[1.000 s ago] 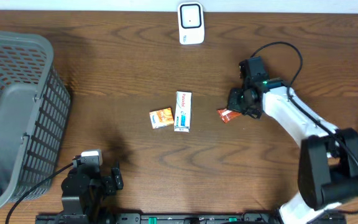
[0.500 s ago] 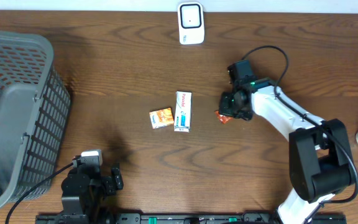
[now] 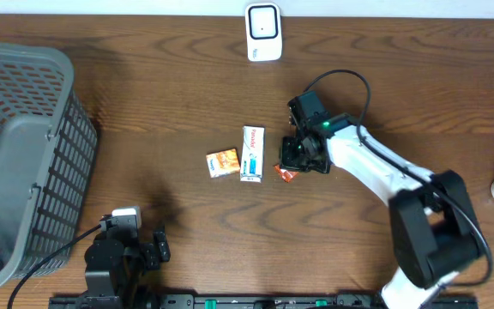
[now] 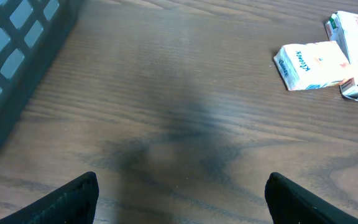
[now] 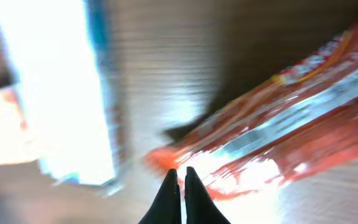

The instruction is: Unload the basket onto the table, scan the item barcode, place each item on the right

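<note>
Dark wooden table under both arms. The red packet lies near its middle, just right of the white box. Its long axis slants away from my right gripper, whose fingers are pressed together on the packet's near edge, as far as I can judge. The scanner stands well off at the far edge, so I'd take the packet there with the right arm. My left gripper hangs spread wide near the basket, holding nothing

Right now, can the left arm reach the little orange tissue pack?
Probably yes. The left gripper is open, and only bare table lies between it and the tissue pack.
</note>
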{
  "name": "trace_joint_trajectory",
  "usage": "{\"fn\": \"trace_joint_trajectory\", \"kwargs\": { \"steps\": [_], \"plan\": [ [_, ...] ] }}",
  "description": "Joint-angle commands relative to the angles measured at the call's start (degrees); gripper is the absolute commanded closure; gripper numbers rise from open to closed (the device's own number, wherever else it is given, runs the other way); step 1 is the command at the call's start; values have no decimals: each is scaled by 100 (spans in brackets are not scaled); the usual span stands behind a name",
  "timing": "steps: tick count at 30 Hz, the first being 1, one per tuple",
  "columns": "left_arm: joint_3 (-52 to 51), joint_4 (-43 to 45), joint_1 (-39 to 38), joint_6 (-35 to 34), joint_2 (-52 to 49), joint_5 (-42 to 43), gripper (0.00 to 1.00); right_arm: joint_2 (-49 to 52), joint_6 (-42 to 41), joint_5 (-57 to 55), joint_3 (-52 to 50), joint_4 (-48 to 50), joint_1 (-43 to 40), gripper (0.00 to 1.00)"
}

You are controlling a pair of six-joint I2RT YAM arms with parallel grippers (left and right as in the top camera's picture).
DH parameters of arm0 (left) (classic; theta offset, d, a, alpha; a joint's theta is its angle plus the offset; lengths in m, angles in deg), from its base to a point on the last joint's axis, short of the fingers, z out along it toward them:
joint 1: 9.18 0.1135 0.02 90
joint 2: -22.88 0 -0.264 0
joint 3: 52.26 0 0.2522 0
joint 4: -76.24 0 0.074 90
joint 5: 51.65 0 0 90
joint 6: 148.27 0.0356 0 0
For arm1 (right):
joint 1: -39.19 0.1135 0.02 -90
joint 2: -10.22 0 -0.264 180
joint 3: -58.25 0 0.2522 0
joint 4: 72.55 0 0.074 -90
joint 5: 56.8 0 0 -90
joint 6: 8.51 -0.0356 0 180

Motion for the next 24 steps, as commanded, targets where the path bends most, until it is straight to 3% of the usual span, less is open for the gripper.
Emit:
{"fn": "trace_joint_trajectory", "kwargs": {
  "steps": [1,8,13,19,24],
  "plan": [
    [-20,-20,-17,-55,17,-52,15,-815,372,911,44,109,-361,99],
    [-20,-20,-17,-52,17,-52,14,-487,1384,2590,-33,90,-1327,99],
    [-20,-20,-17,-55,17,-52,14,369,3012,4612,-46,105,-1622,99],
    [-20,-20,-17,-52,17,-52,14,1141,4124,5576,-46,111,-1628,99],
    [-20,-22,-17,-52,17,-52,14,1552,4286,5608,-46,205,-1727,99]
  ]
}}
